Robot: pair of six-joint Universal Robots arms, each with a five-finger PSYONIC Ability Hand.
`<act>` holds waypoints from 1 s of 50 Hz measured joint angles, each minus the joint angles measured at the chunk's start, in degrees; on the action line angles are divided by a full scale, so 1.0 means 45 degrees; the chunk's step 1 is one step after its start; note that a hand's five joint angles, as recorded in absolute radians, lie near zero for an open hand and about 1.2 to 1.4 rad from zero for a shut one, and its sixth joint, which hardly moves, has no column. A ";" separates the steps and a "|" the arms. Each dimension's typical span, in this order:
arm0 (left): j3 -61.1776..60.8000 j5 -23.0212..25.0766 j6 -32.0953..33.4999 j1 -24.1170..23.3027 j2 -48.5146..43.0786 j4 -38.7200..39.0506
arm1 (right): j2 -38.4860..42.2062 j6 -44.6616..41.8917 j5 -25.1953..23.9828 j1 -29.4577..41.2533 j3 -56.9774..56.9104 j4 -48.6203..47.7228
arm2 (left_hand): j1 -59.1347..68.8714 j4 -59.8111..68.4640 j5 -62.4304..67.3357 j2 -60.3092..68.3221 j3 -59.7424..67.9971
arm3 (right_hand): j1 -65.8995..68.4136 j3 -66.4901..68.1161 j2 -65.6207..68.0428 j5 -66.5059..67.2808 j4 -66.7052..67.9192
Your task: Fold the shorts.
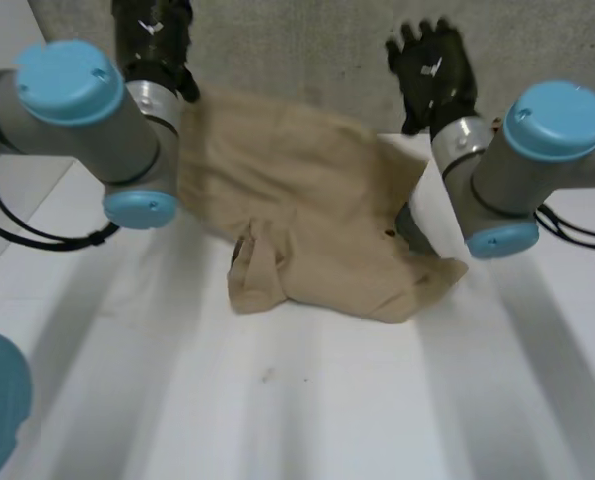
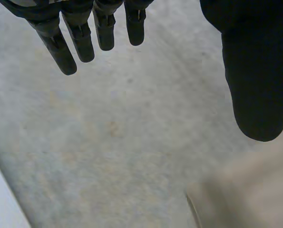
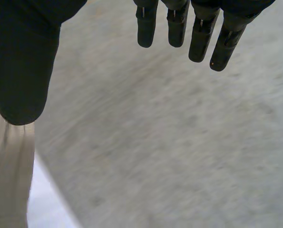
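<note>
The tan shorts' far part is still in the air and their near part lies rumpled on the white table (image 1: 277, 400), one part bunched up toward me. My left hand (image 1: 152, 40) is raised high above the table, past the shorts' far left edge, open with straight fingers (image 2: 79, 40) and nothing in it; a strip of the tan cloth (image 2: 255, 190) shows beside its thumb. My right hand (image 1: 432, 70) is raised past the shorts' far right corner, also open and empty, fingers (image 3: 198, 35) straight, with tan cloth (image 3: 8, 171) below its thumb.
A grey concrete wall stands beyond the table's far edge, behind both hands. My left arm (image 1: 87, 110) and right arm (image 1: 517, 170) reach over the table's left and right sides beside the shorts.
</note>
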 measured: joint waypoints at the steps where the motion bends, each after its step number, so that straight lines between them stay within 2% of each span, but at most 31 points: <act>1: -0.0048 0.0024 -0.0004 -0.0036 -0.0081 -0.0051 | 0.0002 -0.0035 -0.0047 -0.0011 0.0158 0.0223 | 0.0000 0.0000 0.0000 -0.0001 0.0000 | 0.0000 0.0000 0.0000 -0.0006 0.0000; 6: -0.1100 0.0127 -0.0045 -0.0174 -0.0017 -0.0400 | -0.0577 -0.0055 0.0315 -0.0212 0.1394 0.1492 | 0.0000 0.0000 0.0000 -0.0013 0.0000 | 0.0000 0.0000 0.0000 -0.0007 0.0000; 10: -0.2659 0.0159 -0.0070 -0.0223 0.0774 -0.0592 | -0.1637 -0.0022 0.0792 -0.0532 0.2803 0.2239 | 0.0000 0.0000 0.0000 -0.0018 0.0000 | 0.0000 0.0000 0.0000 -0.0007 -0.0001; 15: -0.4426 0.0183 -0.0091 -0.0327 0.1843 -0.0749 | -0.2871 -0.0063 0.0675 -0.0910 0.4326 0.2896 | 0.0000 0.0000 0.0000 -0.0019 0.0000 | 0.0000 -0.0007 0.0000 -0.0007 0.0000; 16: -0.5603 0.0220 -0.0105 -0.0506 0.2555 -0.0852 | -0.3359 -0.0155 0.0181 -0.1146 0.4953 0.3277 | 0.0002 0.0000 0.0000 -0.0019 0.0000 | 0.0000 -0.0007 0.0000 -0.0007 -0.0001; 20: -0.7395 0.0268 -0.0131 -0.0911 0.3600 -0.1019 | -0.4003 -0.0405 -0.1065 -0.1661 0.5839 0.4068 | 0.0043 0.0013 0.0000 0.0002 0.0000 | 0.0000 0.0000 0.0000 -0.0007 -0.0001; 21: -0.8380 0.0289 -0.0156 -0.1182 0.4113 -0.1108 | -0.4254 -0.0603 -0.1940 -0.2024 0.6276 0.4611 | 0.0050 0.0045 0.0020 0.0041 0.0032 | 0.0000 0.0001 0.0000 -0.0007 -0.0001; 24: -0.9948 0.0316 -0.0241 -0.1699 0.4858 -0.1205 | -0.4449 -0.0971 -0.3248 -0.2610 0.6838 0.5437 | 0.1212 0.0846 0.0746 0.0943 0.0738 | 0.0037 0.0091 0.0063 0.0020 0.0040; 25: -0.9948 0.0316 -0.0241 -0.1699 0.4858 -0.1205 | -0.4449 -0.0971 -0.3248 -0.2610 0.6838 0.5437 | 0.1212 0.0846 0.0746 0.0943 0.0738 | 0.0037 0.0091 0.0063 0.0020 0.0040; 26: -1.0792 0.0331 -0.0369 -0.2047 0.5165 -0.1231 | -0.4415 -0.1222 -0.3768 -0.2882 0.7079 0.5769 | 0.3452 0.2862 0.2699 0.3004 0.2800 | 0.0045 0.0327 0.0180 0.0041 0.0042; 28: -1.1602 0.0353 -0.0599 -0.2452 0.5382 -0.1244 | -0.4301 -0.1503 -0.4126 -0.3113 0.7271 0.5980 | 0.3452 0.2862 0.2699 0.3004 0.2800 | 0.0045 0.0428 0.0237 0.0043 0.0042; 29: -1.1834 0.0356 -0.0685 -0.2578 0.5423 -0.1243 | -0.4185 -0.1675 -0.4273 -0.3232 0.7372 0.6065 | 0.6358 0.5594 0.5360 0.5686 0.5422 | 0.0046 0.0496 0.0312 0.0059 0.0058; 30: -1.2223 0.0367 -0.0871 -0.2819 0.5471 -0.1244 | -0.4041 -0.1842 -0.4389 -0.3335 0.7442 0.6104 | 0.6960 0.6330 0.6064 0.6367 0.6166 | 0.0065 0.0682 0.0495 0.0258 0.0185; 38: -1.2938 0.0389 -0.1700 -0.3579 0.4963 -0.1229 | -0.2591 -0.2491 -0.4551 -0.3629 0.7449 0.5454 | 0.6893 0.6644 0.6339 0.6650 0.6501 | 0.2097 0.2767 0.2524 0.2097 0.2435; 46: -1.2016 0.0360 -0.1769 -0.3448 0.3553 -0.1214 | -0.1686 -0.2468 -0.4495 -0.3550 0.7117 0.4164 | 0.4921 0.4668 0.4380 0.4720 0.4596 | 0.3802 0.4825 0.4687 0.4037 0.4471; 50: -1.1305 0.0302 -0.1702 -0.3144 0.2830 -0.1225 | -0.1329 -0.2417 -0.4487 -0.3477 0.6828 0.3730 | 0.4047 0.3775 0.3491 0.3856 0.3799 | 0.3892 0.4957 0.4828 0.4189 0.4622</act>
